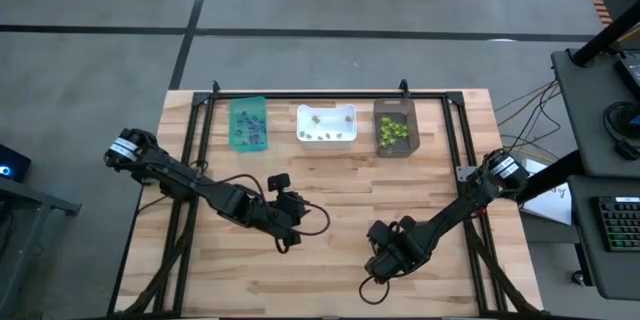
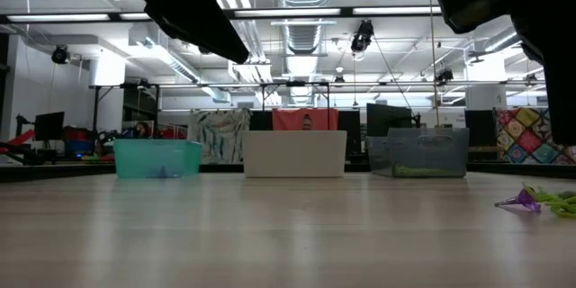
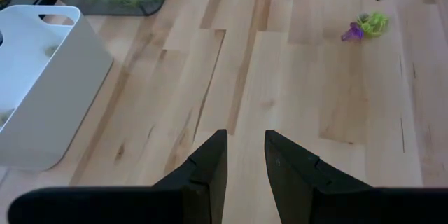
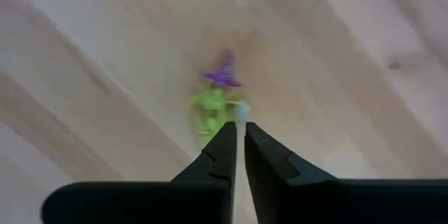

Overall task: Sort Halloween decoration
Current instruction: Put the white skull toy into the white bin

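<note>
- My right tool (image 4: pixel 238 131) hangs low over the worktop (image 1: pixel 330 200), well to the near side of the white bin (image 1: pixel 327 125) and a little right of it. Its fingers are pinched almost together, with something small and pale showing at their tips. I judge that to be a greyish trinket, but I can't tell if it is truly gripped.
- Just beyond those fingertips lie the last loose decorations: a purple witch-hat piece (image 4: pixel 225 70) touching a lime-green piece (image 4: pixel 212 105). They lie tangled together, so I'd expect picking one alone to need care.
- My left tool (image 3: pixel 245 155) waits over bare wood, near the white bin's front and left of it. Its fingers stand a little apart and hold nothing.
- The teal bin (image 1: pixel 248 123) sits left of the white bin and holds purple bits. The dark bin (image 1: pixel 395 128) sits right of it and holds green ones, while the white bin has pale ones. Sorting looks nearly done to me.
- Nothing lies between the loose pile and the white bin, so I see a clear carry path.
</note>
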`<action>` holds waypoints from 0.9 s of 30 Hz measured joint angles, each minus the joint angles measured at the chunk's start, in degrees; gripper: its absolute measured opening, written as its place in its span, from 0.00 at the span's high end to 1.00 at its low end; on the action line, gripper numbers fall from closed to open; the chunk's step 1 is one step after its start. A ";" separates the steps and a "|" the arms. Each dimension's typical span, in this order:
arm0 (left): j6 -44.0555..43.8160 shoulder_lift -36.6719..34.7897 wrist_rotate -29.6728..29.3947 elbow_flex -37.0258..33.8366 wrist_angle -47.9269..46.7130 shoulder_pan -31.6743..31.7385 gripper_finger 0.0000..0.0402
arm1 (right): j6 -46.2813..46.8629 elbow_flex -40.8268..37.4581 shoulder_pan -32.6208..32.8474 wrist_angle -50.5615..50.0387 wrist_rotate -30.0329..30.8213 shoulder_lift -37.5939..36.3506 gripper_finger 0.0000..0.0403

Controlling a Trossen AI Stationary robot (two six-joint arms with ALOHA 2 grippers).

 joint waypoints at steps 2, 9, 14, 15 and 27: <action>-0.08 0.00 -0.01 0.00 0.01 0.00 0.80 | 0.00 -0.50 0.00 1.76 -0.07 0.00 0.90; 0.07 0.00 -0.09 0.00 -0.01 0.00 0.80 | 1.00 -1.25 0.00 2.56 0.37 0.39 0.74; 0.12 0.00 -0.09 0.00 -0.01 0.00 0.80 | 1.36 -1.78 -0.02 2.40 0.86 0.39 0.65; 0.12 0.00 -0.09 0.00 -0.01 0.00 0.80 | 1.37 -1.89 -0.02 2.57 0.86 0.39 0.64; 0.14 -0.02 -0.09 0.00 -0.01 0.00 0.80 | 3.54 -6.14 -0.02 3.78 0.87 0.39 0.62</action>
